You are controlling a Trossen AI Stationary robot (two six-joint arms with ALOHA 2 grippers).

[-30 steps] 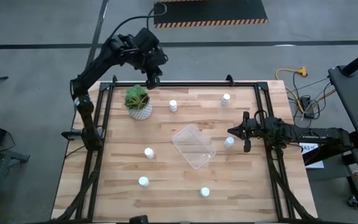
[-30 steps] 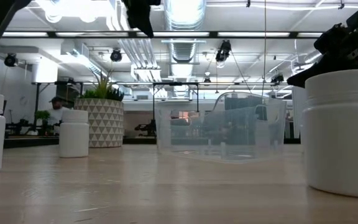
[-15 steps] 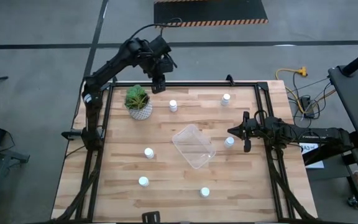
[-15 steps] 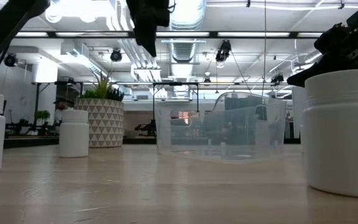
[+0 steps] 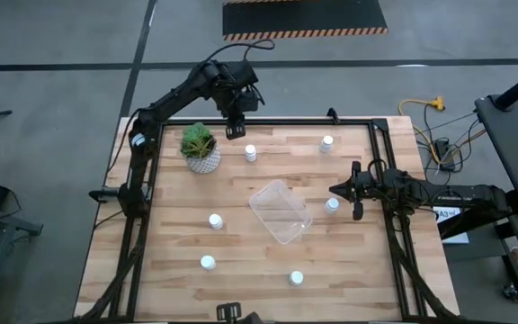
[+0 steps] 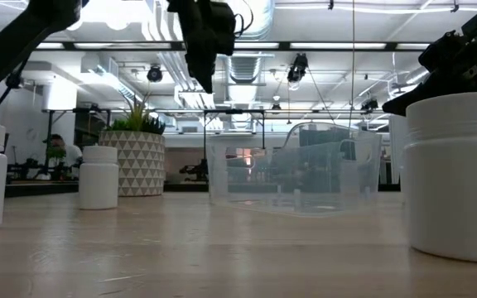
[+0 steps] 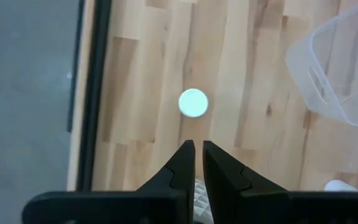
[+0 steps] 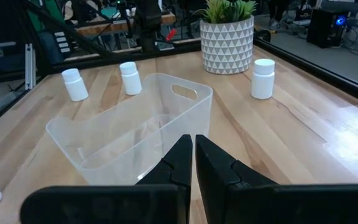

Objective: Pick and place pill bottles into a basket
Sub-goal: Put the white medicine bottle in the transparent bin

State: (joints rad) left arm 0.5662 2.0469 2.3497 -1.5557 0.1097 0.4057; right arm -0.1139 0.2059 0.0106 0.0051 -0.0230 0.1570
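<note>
Clear basket (image 5: 281,211) holding nothing, pill bottles (image 5: 250,153) scattered around it

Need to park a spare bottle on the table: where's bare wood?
Bare wood: the near left corner of the table and the near right corner, outside the front pill bottles. Crowded: around the basket, where the right gripper hovers beside a bottle.
</note>
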